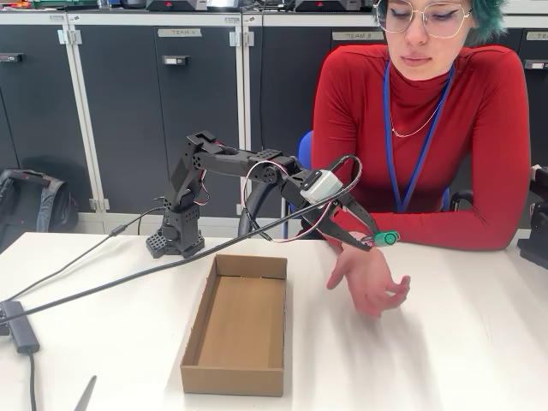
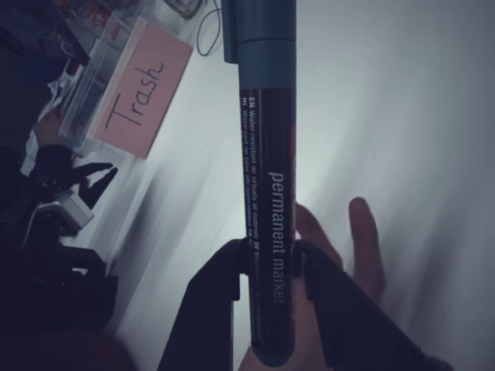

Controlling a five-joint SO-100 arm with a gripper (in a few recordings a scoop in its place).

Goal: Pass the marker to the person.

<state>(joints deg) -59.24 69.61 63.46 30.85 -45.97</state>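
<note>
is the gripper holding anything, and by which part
The gripper holds the marker, clamped on its black barrel near the end opposite the green cap.

- Gripper [image 1: 370, 241], jaws closed on the marker [image 1: 385, 239], raised above the white table [image 1: 479, 342] in the fixed view.
- Directly beneath it: the person's open hand [image 1: 370, 282], palm up; a little air between marker and palm.
- Behind it: the person [image 1: 428, 128], forearm along the table edge, blocking that side.
- To its left in the picture: an open cardboard box [image 1: 235, 321], with a cable [image 1: 128, 278] running beyond.
- To its right and toward the camera: bare tabletop.
</note>
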